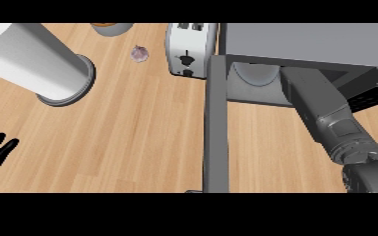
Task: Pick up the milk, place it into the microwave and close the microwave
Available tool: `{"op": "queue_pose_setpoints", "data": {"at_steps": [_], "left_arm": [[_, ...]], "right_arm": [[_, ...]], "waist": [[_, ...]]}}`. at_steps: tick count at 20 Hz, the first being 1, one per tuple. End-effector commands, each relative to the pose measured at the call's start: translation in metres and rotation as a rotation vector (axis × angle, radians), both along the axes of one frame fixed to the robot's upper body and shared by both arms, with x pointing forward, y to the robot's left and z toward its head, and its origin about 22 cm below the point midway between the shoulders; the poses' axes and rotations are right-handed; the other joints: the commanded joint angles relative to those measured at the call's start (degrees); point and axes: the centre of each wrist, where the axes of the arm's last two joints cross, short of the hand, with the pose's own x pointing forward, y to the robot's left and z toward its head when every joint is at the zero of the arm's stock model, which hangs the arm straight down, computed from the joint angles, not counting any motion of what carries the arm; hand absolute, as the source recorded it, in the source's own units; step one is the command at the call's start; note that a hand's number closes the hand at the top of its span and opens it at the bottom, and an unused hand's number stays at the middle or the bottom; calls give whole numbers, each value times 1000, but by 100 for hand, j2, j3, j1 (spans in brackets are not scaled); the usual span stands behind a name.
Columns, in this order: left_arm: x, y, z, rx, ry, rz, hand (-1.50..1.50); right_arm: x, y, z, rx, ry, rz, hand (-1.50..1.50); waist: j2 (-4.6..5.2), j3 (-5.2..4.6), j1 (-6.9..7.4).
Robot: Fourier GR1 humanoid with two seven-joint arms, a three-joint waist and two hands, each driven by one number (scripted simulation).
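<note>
Head view: right forearm (pixel 319 107) inside microwave (pixel 295 40)

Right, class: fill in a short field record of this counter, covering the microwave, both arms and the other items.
Microwave: at right, door swung open
Right forearm: reaches into the microwave; hand hidden
Left hand: open, resting at left edge
Milk: not visible
Toaster: just left of the microwave
Paper towel roll: upright, far left
Small purple item: left of toaster
</note>
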Motion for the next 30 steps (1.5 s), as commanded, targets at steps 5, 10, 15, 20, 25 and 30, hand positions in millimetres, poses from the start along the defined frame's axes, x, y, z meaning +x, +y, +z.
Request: {"op": "queue_pose_setpoints", "data": {"at_steps": [5,10,15,20,25,30], "left_arm": [[-5,-17,-31,-9,38,-164,-150],[15,-27,-36,56,81,-248,-150],[24,-48,-47,105,93,-273,-150],[35,-81,-41,140,96,-262,-150],[54,-91,-58,127,103,-264,150],[72,-102,-65,195,101,-280,150]], "right_arm": [[-4,-12,-6,222,-2,231,-150],[-22,-14,-41,386,24,314,-150],[-53,14,-91,508,47,372,-150],[-86,9,-129,522,117,411,-150],[-127,17,-167,460,158,358,-150],[-165,-18,-189,438,187,319,-150]], "waist": [[-244,-93,-316],[-284,-96,-502],[-364,-105,-647],[-446,-112,-847],[-466,-123,-948],[-476,-132,-1059]]}}
